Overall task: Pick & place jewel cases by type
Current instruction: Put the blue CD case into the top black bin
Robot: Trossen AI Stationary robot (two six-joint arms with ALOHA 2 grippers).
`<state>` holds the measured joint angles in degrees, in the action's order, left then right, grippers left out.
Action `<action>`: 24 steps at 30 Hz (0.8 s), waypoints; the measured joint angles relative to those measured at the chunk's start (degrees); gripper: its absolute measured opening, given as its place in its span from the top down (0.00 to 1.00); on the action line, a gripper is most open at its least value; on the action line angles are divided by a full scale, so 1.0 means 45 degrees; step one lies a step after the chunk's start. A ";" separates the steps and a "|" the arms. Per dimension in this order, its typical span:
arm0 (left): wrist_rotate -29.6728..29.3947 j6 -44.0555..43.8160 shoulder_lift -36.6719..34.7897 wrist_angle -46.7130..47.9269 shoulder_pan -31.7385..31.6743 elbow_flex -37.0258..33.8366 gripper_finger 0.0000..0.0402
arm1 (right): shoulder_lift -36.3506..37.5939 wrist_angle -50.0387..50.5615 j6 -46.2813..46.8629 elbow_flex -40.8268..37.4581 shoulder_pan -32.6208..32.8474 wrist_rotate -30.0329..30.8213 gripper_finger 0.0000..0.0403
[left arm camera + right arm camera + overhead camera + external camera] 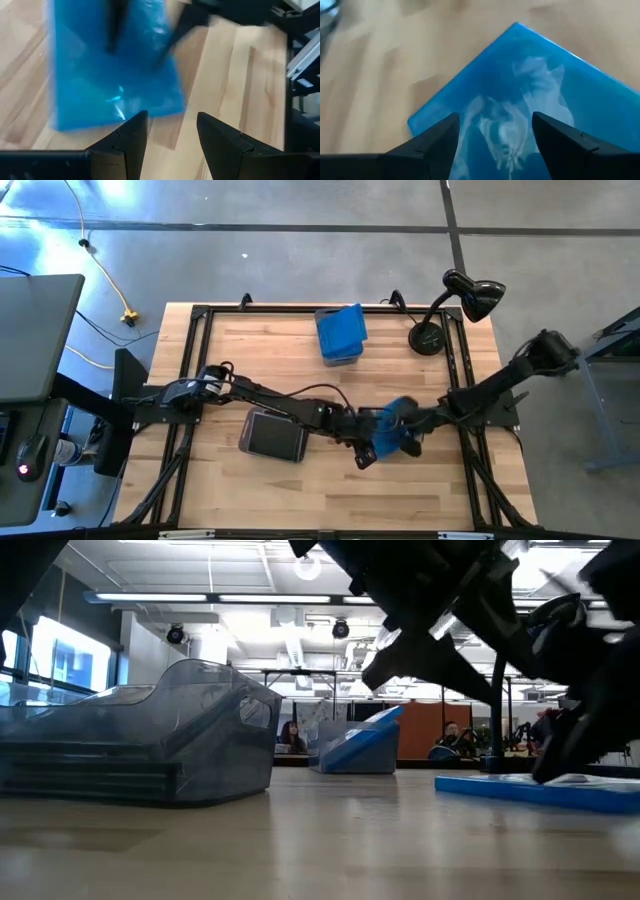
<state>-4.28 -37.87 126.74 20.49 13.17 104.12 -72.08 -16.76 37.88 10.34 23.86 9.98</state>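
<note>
A wooden table is seen from above with 2 dark robot arms reaching toward each other over its right-centre area. There a translucent blue jewel case lies flat on the wood, and both grippers meet at it. The left gripper sits at the case's near-left edge; in its wrist view its 2 dark fingers stand apart with bare wood showing between them, just short of the case's edge, so it is released and holds nothing. The right gripper hovers directly over the same case; in its wrist view its fingers are spread wide above the blue surface, also holding nothing. From table height, this case shows as a thin blue slab lying flat on the wood at the right, under the dark arms. At the far middle of the table a smoky-grey tub holds more blue cases, leaning tilted inside it. A second smoky-grey tub sits at centre-left beneath the left arm, with dark cases stacked inside; how many cannot be told. A black desk lamp stands on the far right corner. Beyond the table, people sit in the room behind.
</note>
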 joint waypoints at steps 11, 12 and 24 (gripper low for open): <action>-0.1408 -0.0323 0.0000 0.0585 -0.0079 0.0000 0.58 | -0.0661 0.4220 -0.2478 0.3989 0.3164 0.1401 0.39; -0.1545 -0.0624 0.0000 0.0532 -0.0105 0.0000 0.58 | -0.0664 0.5337 -0.2450 0.4519 0.3497 0.1734 0.39; -0.0387 -0.2392 0.0896 -0.0204 -0.1444 -0.0037 0.58 | -0.1440 0.8072 -0.2086 0.5284 0.7136 0.4912 0.39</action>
<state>-6.02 -48.64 130.77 19.58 6.68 103.95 -78.56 19.56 28.50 34.12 55.97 32.09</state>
